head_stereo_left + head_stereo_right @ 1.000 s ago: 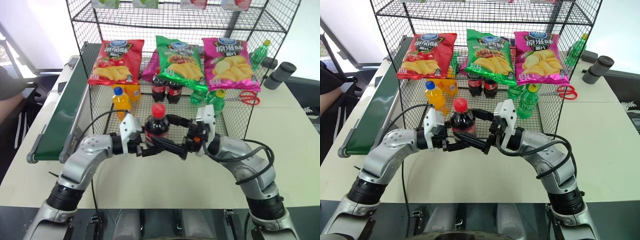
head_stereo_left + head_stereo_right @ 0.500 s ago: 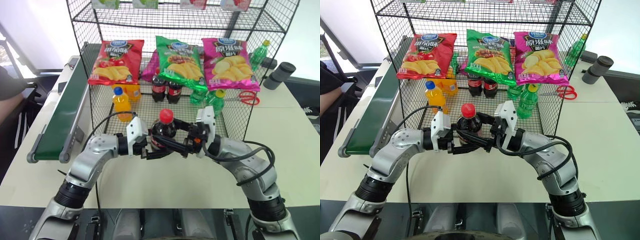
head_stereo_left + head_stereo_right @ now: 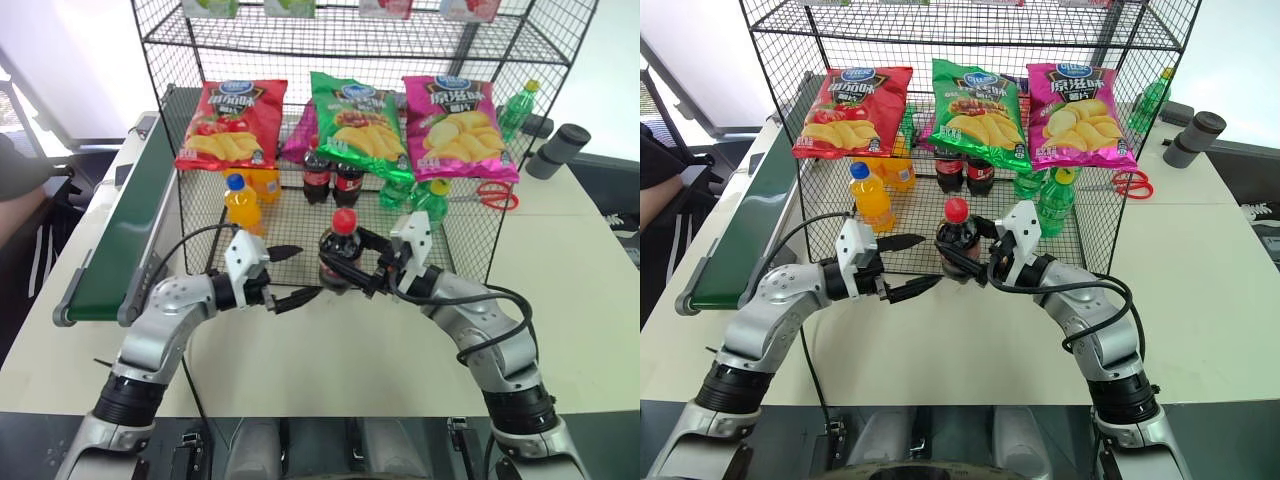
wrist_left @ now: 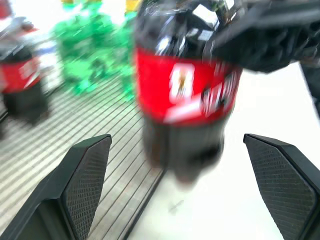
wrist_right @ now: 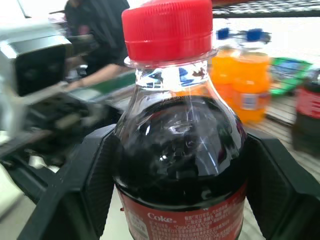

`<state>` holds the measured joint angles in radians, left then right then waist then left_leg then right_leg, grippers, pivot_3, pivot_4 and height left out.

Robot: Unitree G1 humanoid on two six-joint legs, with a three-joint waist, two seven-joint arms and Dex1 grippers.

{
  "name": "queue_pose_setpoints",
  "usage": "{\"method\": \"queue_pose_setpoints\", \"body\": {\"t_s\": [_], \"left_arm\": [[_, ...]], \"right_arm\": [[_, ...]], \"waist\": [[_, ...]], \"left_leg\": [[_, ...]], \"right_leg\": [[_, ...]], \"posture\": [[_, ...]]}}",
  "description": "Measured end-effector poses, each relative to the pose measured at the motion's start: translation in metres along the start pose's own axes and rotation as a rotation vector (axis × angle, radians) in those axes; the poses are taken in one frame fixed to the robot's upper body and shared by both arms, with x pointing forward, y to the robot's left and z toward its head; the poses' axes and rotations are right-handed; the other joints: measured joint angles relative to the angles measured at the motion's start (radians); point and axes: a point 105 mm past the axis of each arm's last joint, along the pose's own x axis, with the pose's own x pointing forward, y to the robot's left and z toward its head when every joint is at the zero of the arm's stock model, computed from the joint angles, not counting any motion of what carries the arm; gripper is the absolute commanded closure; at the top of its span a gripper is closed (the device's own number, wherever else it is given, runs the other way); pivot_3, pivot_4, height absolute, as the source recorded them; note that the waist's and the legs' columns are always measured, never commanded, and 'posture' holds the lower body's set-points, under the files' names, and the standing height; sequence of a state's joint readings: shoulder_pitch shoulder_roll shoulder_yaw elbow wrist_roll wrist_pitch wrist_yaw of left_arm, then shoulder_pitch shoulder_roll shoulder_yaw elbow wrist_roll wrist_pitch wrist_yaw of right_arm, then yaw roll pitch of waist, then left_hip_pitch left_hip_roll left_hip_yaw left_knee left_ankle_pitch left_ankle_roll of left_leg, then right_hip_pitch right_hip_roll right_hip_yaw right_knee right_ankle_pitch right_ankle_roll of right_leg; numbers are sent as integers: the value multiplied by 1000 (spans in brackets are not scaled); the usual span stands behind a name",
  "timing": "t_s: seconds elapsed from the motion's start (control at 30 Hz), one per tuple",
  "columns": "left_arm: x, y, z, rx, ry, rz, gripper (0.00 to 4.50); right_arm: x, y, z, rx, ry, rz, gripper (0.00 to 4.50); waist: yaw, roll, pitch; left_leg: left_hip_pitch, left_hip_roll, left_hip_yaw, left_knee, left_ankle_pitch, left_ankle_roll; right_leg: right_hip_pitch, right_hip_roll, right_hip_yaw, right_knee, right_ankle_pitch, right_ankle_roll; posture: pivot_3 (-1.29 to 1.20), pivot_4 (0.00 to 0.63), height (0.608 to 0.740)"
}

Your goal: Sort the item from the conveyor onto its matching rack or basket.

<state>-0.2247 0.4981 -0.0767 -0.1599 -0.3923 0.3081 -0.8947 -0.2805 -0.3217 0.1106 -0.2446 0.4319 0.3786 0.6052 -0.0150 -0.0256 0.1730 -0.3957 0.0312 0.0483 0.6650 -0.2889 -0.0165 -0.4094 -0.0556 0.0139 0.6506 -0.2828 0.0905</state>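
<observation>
Right jaws (image 3: 352, 268) gripping cola bottle (image 3: 339, 258), rack (image 3: 460, 235) beside

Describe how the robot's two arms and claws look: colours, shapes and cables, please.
Both arms have rounded silver-grey shells with black joints. A white boxy block sits at each wrist. The left claw and right claw each have two black, tapered fingers; their inner pads carry a fine grid texture. Thin black cables loop loosely along both forearms.

The cola bottle (image 4: 186, 95) is blurred and cut off above its label in the left wrist view (the rack's bottles (image 4: 22, 82) behind are smeared too).
</observation>
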Motion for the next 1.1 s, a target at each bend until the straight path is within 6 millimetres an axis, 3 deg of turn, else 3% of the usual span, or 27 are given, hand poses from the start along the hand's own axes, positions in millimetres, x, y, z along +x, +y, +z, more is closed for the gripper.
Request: {"method": "queue_pose_setpoints", "body": {"t_s": [0.23,0.33,0.53,0.77,1.0,1.1], "left_arm": [[-21,13,-15,-32,18,163,11],[-23,15,-15,-27,11,197,11],[-25,19,-13,-15,5,231,11],[-26,15,-11,4,7,225,11],[-26,15,-9,11,12,228,11],[-26,15,-9,11,12,232,0]], "right_arm": [[11,-59,-17,-71,-13,-308,1516],[15,-73,-28,-79,-6,-386,1516],[35,-77,-41,-27,-31,-413,1516],[69,-65,-36,14,-81,-346,1516],[74,-65,-49,38,-54,-348,1516],[74,-65,-49,42,-59,-338,160]], "waist": [[-1,0,0],[-2,0,0],[-8,1,0],[-24,1,0],[-29,1,1],[-30,1,1]], "left_leg": [[1,0,1,0,0,0],[0,0,1,0,0,0],[1,0,1,0,0,0],[1,0,1,-1,0,-1],[1,0,1,-1,0,-1],[1,0,1,-1,0,-1]], "right_leg": [[0,-1,1,1,0,0],[-1,-2,1,1,0,0],[-1,-2,1,2,0,0],[-1,-4,1,4,0,0],[-1,-5,1,4,0,0],[-1,-5,1,4,0,0]], "posture": [[0,150,740],[0,150,740],[0,150,740],[0,150,740],[0,150,740],[0,150,740]]}}
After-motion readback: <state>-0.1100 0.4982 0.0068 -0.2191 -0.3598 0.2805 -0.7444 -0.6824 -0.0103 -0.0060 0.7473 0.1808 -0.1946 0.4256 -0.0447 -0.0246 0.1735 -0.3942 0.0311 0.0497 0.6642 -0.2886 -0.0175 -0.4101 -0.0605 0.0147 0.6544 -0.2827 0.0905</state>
